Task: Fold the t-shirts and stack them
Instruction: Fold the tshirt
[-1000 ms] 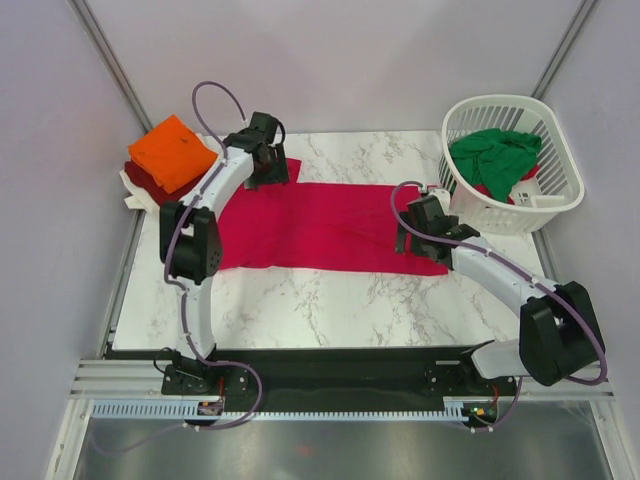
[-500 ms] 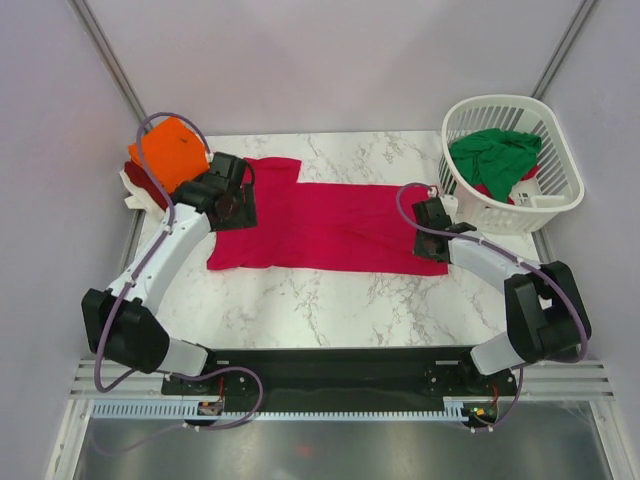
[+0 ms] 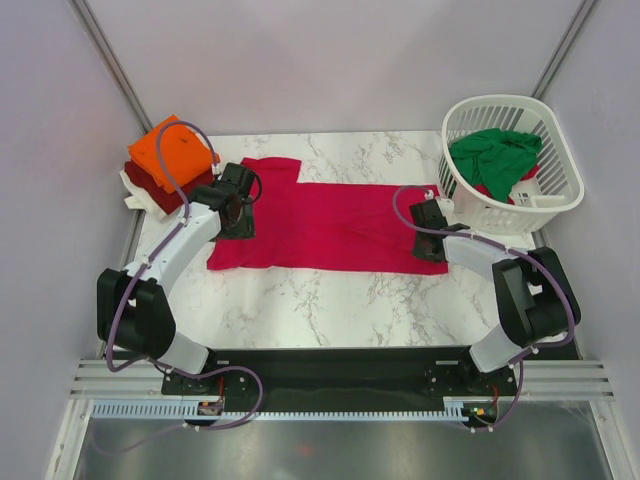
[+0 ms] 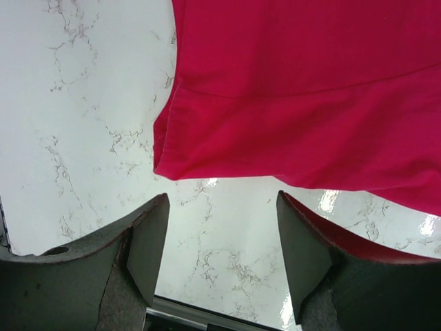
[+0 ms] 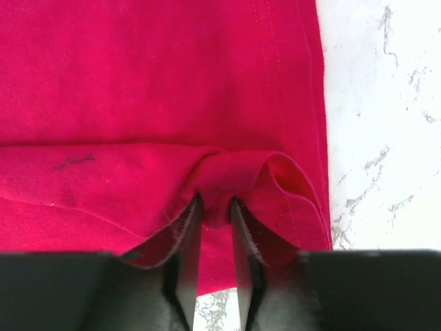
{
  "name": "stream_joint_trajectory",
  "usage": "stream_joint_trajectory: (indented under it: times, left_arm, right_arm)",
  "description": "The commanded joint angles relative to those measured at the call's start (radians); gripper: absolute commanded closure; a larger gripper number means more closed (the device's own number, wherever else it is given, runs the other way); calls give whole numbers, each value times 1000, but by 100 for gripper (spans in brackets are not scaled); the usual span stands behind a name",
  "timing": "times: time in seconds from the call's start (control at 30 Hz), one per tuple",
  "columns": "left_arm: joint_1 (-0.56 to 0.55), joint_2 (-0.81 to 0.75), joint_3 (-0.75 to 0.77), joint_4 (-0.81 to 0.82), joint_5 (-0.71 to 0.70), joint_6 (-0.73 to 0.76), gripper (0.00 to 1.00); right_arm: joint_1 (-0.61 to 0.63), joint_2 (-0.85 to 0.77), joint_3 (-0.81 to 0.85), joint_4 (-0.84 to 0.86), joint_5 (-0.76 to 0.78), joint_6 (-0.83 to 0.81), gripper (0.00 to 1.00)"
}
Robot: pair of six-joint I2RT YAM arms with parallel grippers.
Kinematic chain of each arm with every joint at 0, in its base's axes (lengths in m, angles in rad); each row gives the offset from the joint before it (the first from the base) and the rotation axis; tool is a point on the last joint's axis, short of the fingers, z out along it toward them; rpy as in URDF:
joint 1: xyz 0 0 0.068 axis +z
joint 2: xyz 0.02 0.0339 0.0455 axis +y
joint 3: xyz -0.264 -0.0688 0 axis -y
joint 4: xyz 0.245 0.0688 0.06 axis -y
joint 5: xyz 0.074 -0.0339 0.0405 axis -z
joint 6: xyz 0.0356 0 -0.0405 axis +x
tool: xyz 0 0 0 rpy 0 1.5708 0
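Observation:
The crimson-red t-shirt (image 3: pixel 330 225) lies spread flat across the middle of the marble table. At its left end my left gripper (image 3: pixel 237 212) stands open. In the left wrist view its jaws (image 4: pixel 222 207) are wide apart over bare marble, just short of the shirt's corner (image 4: pixel 310 89), with nothing between them. At the shirt's right end my right gripper (image 3: pixel 427 240) is shut on the cloth. The right wrist view shows a bunched fold of the red shirt (image 5: pixel 151 89) pinched between its fingers (image 5: pixel 215 203). Folded orange (image 3: pixel 172 150), dark red (image 3: pixel 150 182) and white (image 3: pixel 137 198) t-shirts are stacked at the far left corner.
A white slatted basket (image 3: pixel 565 185) stands at the far right with a green t-shirt (image 3: pixel 495 155) in it and some red cloth beneath. The table's left edge runs close to the stack. Bare marble lies between the shirt and the arm bases.
My left gripper swung from the shirt's far edge to its left end, staying open. My right gripper closed from wide open onto a fold of the crimson shirt.

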Motion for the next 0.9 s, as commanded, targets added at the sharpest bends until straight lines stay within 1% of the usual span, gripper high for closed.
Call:
stream_joint_trajectory:
  times: [0.0,0.03,0.07,0.17,0.33,0.5,0.67,0.83,0.87]
  left_arm:
    - [0,-13,-3,33,-41,29,29]
    - [0,-15,-3,33,-44,29,29]
    - [0,-12,-5,33,-46,29,29]
    - [0,-7,-5,31,-46,29,29]
    - [0,-7,-8,31,-49,29,29]
    - [-1,-6,-9,31,-49,28,30]
    - [-7,-1,-14,33,-49,28,30]
    - [-10,-3,-16,33,-50,26,30]
    - [-10,0,-16,33,-50,26,30]
  right_arm:
    - [-10,10,-21,32,-1,8,73]
    - [-12,4,-21,30,-1,6,77]
    - [-13,-4,-18,26,-1,4,86]
    - [-13,-42,13,-17,1,11,100]
    - [-13,-96,88,-93,47,-5,100]
    - [-16,-101,146,-125,99,-9,100]
    - [-36,-32,218,-136,185,10,100]
    - [-94,74,282,-155,216,50,100]
    - [-113,88,293,-160,214,55,96]
